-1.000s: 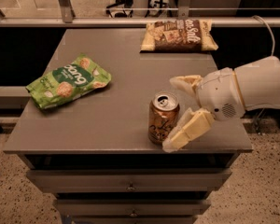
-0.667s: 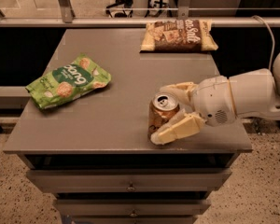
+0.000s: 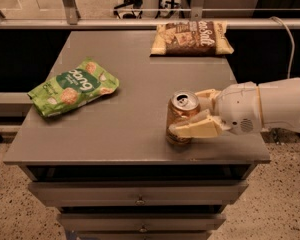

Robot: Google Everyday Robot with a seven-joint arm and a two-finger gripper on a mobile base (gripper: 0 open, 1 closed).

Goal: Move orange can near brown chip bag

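The orange can [image 3: 182, 105] stands upright on the grey table [image 3: 140, 59], near the front edge and right of centre. My gripper [image 3: 185, 113] reaches in from the right, its cream fingers [image 3: 196, 129] closed on the can, one across the front and one behind. The can rests on the tabletop. The brown chip bag [image 3: 191, 37] lies flat at the far edge of the table, well behind the can and apart from it.
A green snack bag [image 3: 72, 85] lies at the left of the table. Drawers [image 3: 140, 200] sit under the front edge. A rail [image 3: 140, 23] runs behind the table. A cable [image 3: 289, 39] hangs at the right.
My gripper moved left around the can, and its fingers closed in from a wide spread onto the can's sides. The can has shifted a little to the right.
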